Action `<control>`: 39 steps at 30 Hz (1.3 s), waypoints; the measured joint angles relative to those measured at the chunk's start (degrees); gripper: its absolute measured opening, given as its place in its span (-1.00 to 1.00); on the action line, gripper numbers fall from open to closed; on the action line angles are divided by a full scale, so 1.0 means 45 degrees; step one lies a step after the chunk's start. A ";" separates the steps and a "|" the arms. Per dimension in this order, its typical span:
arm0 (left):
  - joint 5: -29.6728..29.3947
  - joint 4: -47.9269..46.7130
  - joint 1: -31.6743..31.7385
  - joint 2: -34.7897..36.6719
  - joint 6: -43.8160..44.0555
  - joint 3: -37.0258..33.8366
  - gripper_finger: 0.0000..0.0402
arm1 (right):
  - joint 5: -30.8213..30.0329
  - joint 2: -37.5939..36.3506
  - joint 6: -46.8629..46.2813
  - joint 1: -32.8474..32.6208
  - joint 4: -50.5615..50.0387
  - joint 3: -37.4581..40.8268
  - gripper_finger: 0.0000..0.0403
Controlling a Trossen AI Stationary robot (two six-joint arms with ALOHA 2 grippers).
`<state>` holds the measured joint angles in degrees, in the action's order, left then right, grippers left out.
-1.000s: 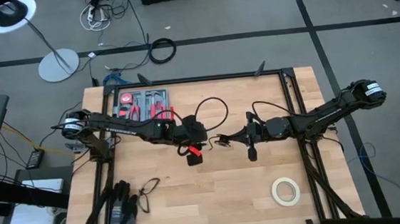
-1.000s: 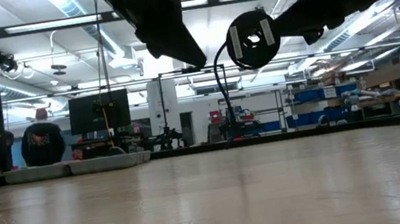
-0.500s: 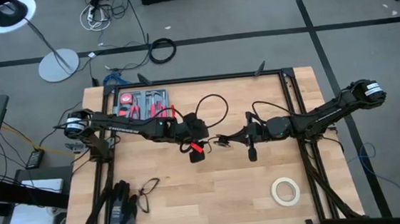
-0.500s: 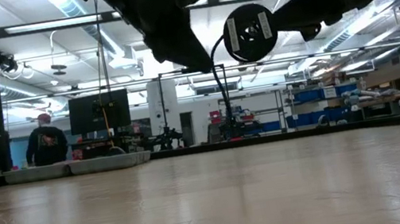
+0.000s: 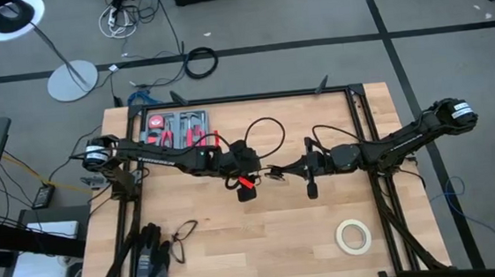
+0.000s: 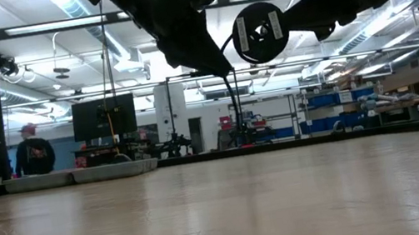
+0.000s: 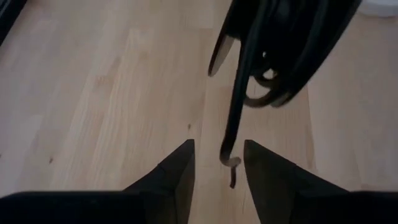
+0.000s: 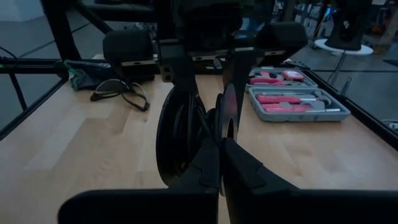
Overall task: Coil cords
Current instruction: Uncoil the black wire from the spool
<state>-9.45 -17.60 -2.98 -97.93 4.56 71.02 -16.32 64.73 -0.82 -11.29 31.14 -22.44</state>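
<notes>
A round black reel with the thin black cord wound on it hangs well above the wooden table at mid-table. My right gripper reaches in from the table's right and is shut on it. One strand of cord drops from the reel, and its hooked free end hangs between the open fingers of my left gripper, with a gap on each side. A slack loop of my left arm's own cable arcs toward the far edge. My left gripper comes from the table's left, slanting down. My right gripper holds the reel at its rim, pinched between the two shut fingers. The fingers come nearly level from the table's right. The reel stands on edge, lifted clear of the table, with the cord hanging below it; the fingers hide the exact place of contact.
A red-and-grey tool case lies at the far left. Eyeglasses and dark gloves lie at the near left, and a cream tape roll at the near right. Black frame rails run along the table's sides.
My left gripper has edged toward the table's right, closer to the reel and its hanging strand. The right gripper and the reel have stayed where they were.
</notes>
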 joint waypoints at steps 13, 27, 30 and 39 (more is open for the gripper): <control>-0.0257 -0.0970 0.0000 0.0067 -0.0687 0.0274 -0.98 | -0.0448 0.0010 -0.0005 0.0005 -0.0521 0.0000 -1.00; 0.0165 -0.2746 -0.0121 0.0121 -0.0888 0.3099 -0.99 | -0.1278 0.0010 -0.0242 0.0005 -0.0567 0.0000 -1.00; 0.0214 -0.2712 -0.0317 0.0112 -0.0705 0.3099 -0.99 | -0.1584 0.0010 -0.0248 0.0083 -0.0560 0.0000 -1.00; 0.0127 -0.1790 -0.0616 0.0055 -0.0282 0.3094 -0.99 | -0.2129 0.0010 -0.0567 0.0291 -0.0177 0.0000 -1.00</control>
<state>-8.88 -25.66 -5.76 -97.68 3.29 84.95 -25.90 64.77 -3.37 -9.98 30.34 -22.44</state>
